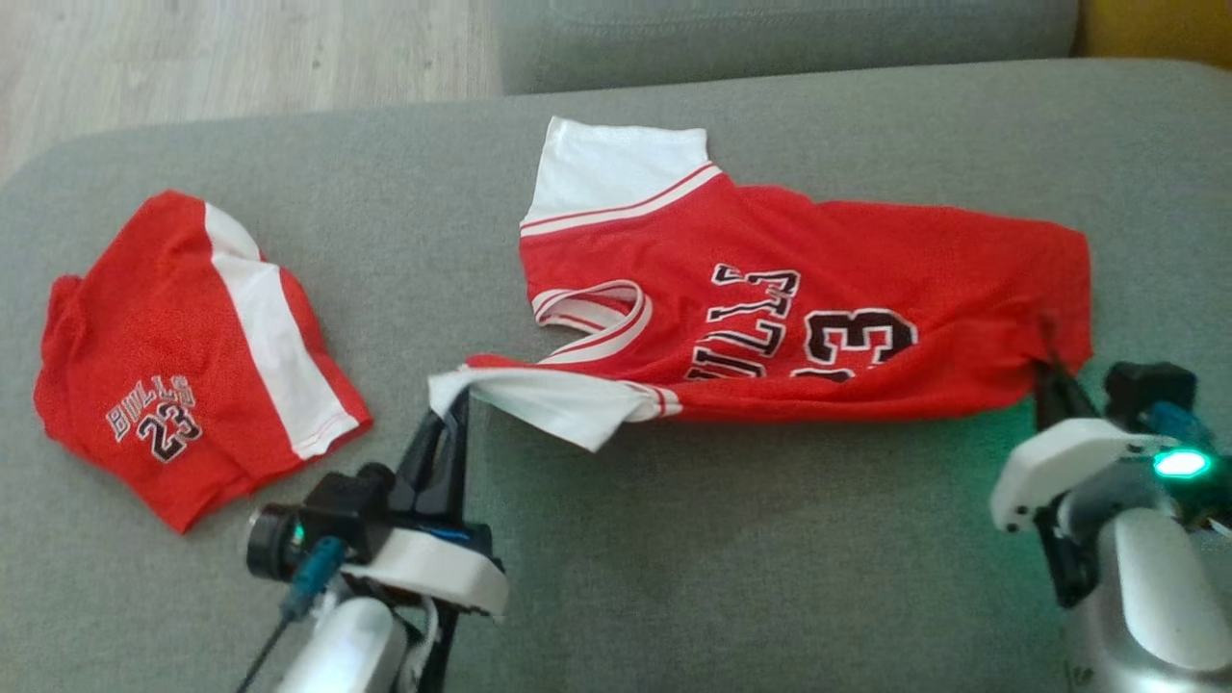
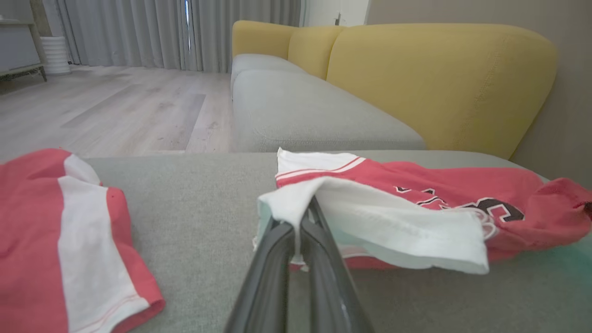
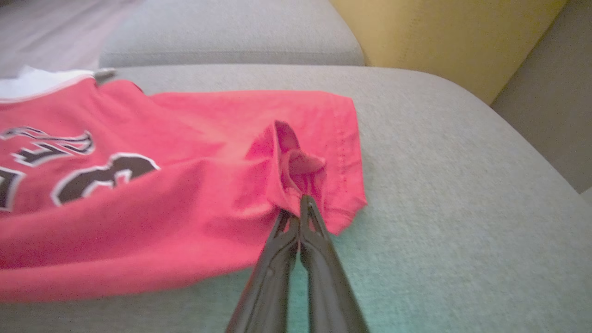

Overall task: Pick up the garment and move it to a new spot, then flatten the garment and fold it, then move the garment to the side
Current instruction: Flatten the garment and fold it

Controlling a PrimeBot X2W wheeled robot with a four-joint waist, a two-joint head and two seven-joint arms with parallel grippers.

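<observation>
Your left gripper (image 1: 459,397) pinches the jersey (image 1: 818,279) at its white sleeve edge; right gripper (image 1: 1047,361), its red hem corner. Bare cushion (image 1: 731,577) before you; shorts (image 1: 183,356) left.

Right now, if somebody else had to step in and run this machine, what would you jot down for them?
Left claw: shut on the white sleeve of the red jersey, lifted slightly.
Right claw: shut on the jersey's hem corner.
Jersey lies sideways on the grey cushion, near edge bunched; red shorts lie apart to its left.
Done: both grips taken. Left: flatten, fold, move aside.
</observation>
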